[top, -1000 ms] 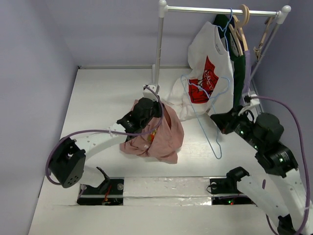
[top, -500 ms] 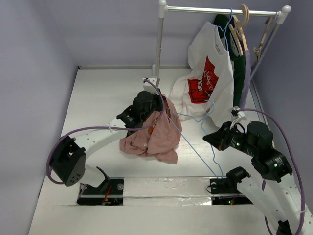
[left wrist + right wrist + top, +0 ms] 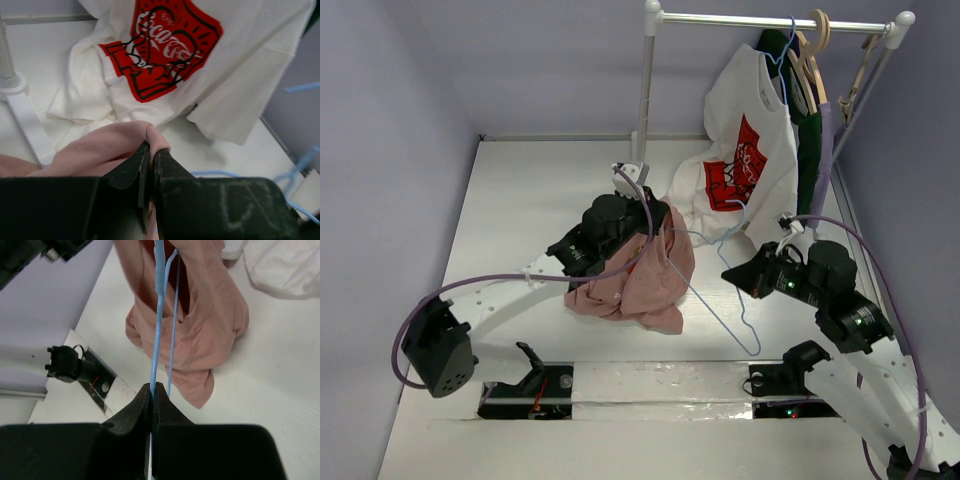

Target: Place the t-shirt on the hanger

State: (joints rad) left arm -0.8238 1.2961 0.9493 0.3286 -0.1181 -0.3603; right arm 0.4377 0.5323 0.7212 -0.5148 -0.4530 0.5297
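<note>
The dusty-pink t-shirt (image 3: 642,285) hangs bunched above the table centre. My left gripper (image 3: 650,225) is shut on its ribbed collar, as the left wrist view shows (image 3: 151,152), with pink cloth (image 3: 95,152) draped to the left of the jaws. My right gripper (image 3: 732,275) is shut on the thin light-blue wire hanger (image 3: 715,309). In the right wrist view the jaws (image 3: 152,389) clamp one wire of the hanger (image 3: 159,315). The wire runs forward into the folds of the t-shirt (image 3: 215,325). How far it reaches inside is hidden.
A white clothes rack pole (image 3: 645,90) stands behind the t-shirt, its base (image 3: 22,112) beside my left gripper. A white t-shirt with red print (image 3: 745,160), a dark green garment (image 3: 810,160) and wooden hangers (image 3: 817,40) hang at the back right.
My right gripper has moved left with the hanger, swinging its far end from beside the white t-shirt to the pink t-shirt. My left gripper has shifted slightly right, still holding the collar.
</note>
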